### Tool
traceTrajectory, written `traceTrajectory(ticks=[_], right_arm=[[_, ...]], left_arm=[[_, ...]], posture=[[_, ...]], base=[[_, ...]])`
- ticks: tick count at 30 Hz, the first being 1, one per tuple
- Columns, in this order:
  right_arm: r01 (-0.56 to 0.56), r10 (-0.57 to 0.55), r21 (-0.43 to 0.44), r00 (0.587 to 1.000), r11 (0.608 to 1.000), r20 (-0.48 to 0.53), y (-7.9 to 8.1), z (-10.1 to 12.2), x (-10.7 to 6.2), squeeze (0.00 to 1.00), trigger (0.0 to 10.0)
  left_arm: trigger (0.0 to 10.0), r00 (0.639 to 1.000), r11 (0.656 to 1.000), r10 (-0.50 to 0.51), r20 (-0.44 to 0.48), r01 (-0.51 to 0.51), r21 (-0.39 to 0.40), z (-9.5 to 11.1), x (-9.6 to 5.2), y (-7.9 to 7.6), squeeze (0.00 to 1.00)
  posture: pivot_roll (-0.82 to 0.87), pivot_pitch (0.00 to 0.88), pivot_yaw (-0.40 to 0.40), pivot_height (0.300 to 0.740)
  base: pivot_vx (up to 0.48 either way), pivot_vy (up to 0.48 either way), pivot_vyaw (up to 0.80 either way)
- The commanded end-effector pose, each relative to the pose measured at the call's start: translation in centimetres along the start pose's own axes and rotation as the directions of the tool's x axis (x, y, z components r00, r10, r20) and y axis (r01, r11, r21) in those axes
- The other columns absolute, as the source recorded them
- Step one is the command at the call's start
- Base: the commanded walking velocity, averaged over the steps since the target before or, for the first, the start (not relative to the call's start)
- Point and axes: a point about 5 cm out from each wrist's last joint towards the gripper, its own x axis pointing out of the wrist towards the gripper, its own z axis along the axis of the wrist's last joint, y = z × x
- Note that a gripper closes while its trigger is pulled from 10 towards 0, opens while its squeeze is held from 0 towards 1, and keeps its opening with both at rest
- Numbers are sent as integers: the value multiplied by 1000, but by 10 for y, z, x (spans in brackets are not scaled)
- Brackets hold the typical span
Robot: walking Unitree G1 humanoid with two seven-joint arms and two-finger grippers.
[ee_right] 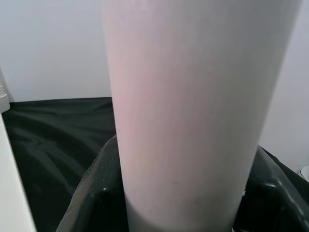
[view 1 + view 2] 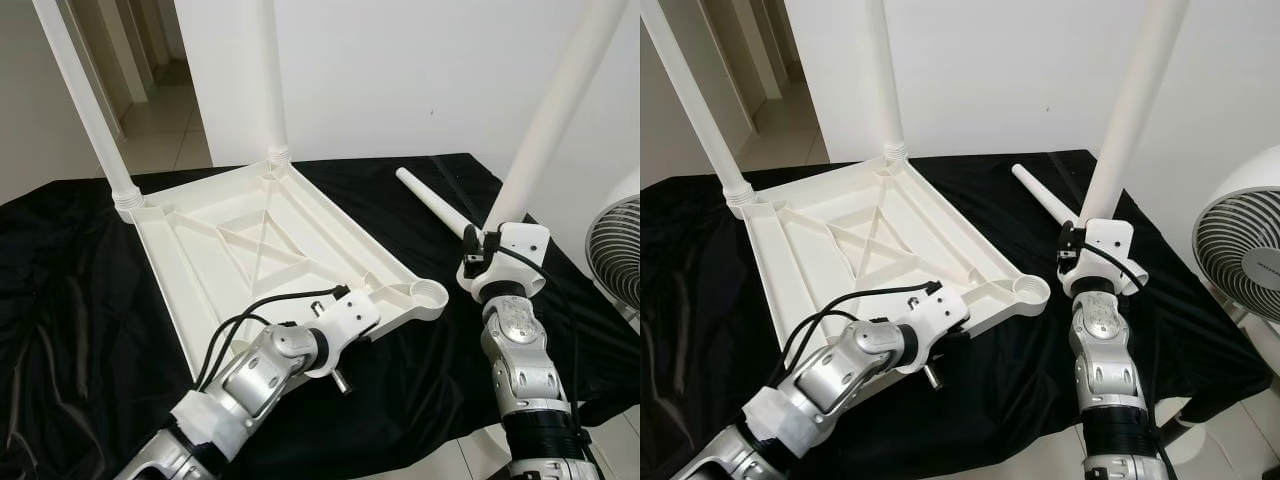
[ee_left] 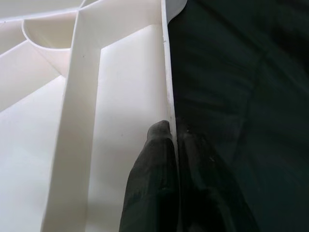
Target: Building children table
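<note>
Right wrist view: right end effector (image 1: 181, 203) clamped on white table leg (image 1: 193, 96); left end effector (image 3: 176, 145) pinching unlabelled tabletop (image 2: 250, 250) rim

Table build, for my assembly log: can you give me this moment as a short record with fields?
tabletop: white plastic tabletop lies upside down on the black cloth
legs fitted: two upright at the far corners
empty socket: near right corner socket
loose leg: lies on the cloth, beyond the socket
left gripper: clamps the tabletop's near rim
right gripper: holds a third leg tilted, beside the empty socket
nearby: fan at right
</note>
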Motion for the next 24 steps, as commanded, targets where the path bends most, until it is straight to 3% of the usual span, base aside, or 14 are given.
traceTrajectory(ticks=[1, 3, 10, 19, 20, 21, 22, 23, 24], right_arm=[[-8, 8, -3, 1000, 1000, 7, 2, 1, 1, 0, 10000], [-12, 12, -3, 1000, 1000, 5, 3, 0, 2, 0, 10000], [-22, 22, -8, 1000, 1000, 8, 5, 2, 5, 0, 10000], [-34, 34, -9, 999, 999, 9, 7, 2, 7, 0, 10000], [-58, 58, -1, 998, 998, 16, 12, 4, 8, 0, 10000], [-58, 58, -1, 998, 998, 16, 12, 4, 8, 0, 10000], [-84, 84, 8, 996, 996, 22, 17, 6, 8, 0, 10000], [-102, 101, 15, 994, 995, 27, 20, 7, 8, 0, 10000], [-131, 130, 20, 991, 991, 33, 26, 9, 8, 0, 10000]], left_arm=[[0, 996, 1000, 18, -86, -17, 6, -17, -5, 3, 0], [0, 996, 1000, -3, -88, 4, 18, -21, -16, 1, 0], [0, 995, 999, -28, -96, 31, 26, -25, -33, -2, 0], [78, 994, 1000, -23, -106, 23, 3, -29, -39, -5, 0], [10000, 997, 1000, -29, -74, 29, -1, -24, -37, -5, 0], [10000, 997, 1000, -29, -74, 29, -1, -24, -37, -5, 0], [10000, 999, 1000, -31, -42, 31, -5, -18, -35, -5, 216], [10000, 999, 999, -32, -22, 32, -7, -14, -35, -5, 216], [10000, 999, 999, -41, -2, 41, -19, -11, -35, -5, 1000]], posture=[[-14, 13, 60, 740], [-6, 15, 54, 740], [8, 17, 44, 740], [14, 19, 38, 740], [15, 20, 34, 740], [15, 20, 34, 740], [15, 20, 34, 740], [14, 21, 25, 740], [13, 20, 24, 740]], base=[[0, 0, 0], [0, 0, 0], [0, 0, 0], [0, 0, 0], [0, 0, 0], [0, 0, 0], [0, 0, 0], [0, 0, 0], [0, 0, 0]])
